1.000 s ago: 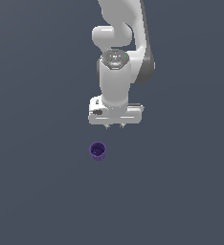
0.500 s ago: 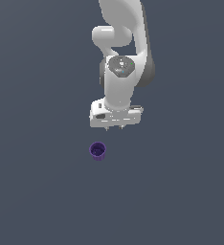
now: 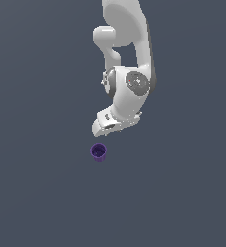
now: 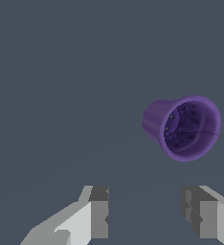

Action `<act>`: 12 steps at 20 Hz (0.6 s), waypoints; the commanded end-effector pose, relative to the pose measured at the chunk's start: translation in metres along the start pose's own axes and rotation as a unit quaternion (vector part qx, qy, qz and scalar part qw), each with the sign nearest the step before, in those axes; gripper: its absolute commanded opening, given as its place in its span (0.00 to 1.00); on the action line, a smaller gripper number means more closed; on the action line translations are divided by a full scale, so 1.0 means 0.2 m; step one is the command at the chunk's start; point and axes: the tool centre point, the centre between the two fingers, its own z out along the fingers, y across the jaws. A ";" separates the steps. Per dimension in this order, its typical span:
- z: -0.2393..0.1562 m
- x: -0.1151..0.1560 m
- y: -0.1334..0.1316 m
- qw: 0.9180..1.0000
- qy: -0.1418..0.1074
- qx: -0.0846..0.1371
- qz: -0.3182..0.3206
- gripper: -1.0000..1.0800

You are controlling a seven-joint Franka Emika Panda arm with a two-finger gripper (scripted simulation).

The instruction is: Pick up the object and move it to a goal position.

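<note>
My pincer (image 4: 145, 210) hangs open and empty near the purple cup (image 3: 98, 152), tilted so its fingers can straddle it.

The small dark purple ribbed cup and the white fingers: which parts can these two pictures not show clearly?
- Small dark purple ribbed cup: its base is hidden behind its own wall in the wrist view; in the exterior view it is too small to show the ribs.
- White fingers: cut off by the wrist picture's edge; in the exterior view the white robot hand hides them.
- Goal position: no marker shows in either view.
</note>
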 end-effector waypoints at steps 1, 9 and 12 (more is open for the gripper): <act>0.04 0.00 0.01 0.999 -0.019 -0.024 -0.044 0.62; 0.16 0.00 0.06 0.975 -0.084 -0.100 -0.180 0.62; 0.19 0.00 0.08 0.959 -0.111 -0.128 -0.229 0.62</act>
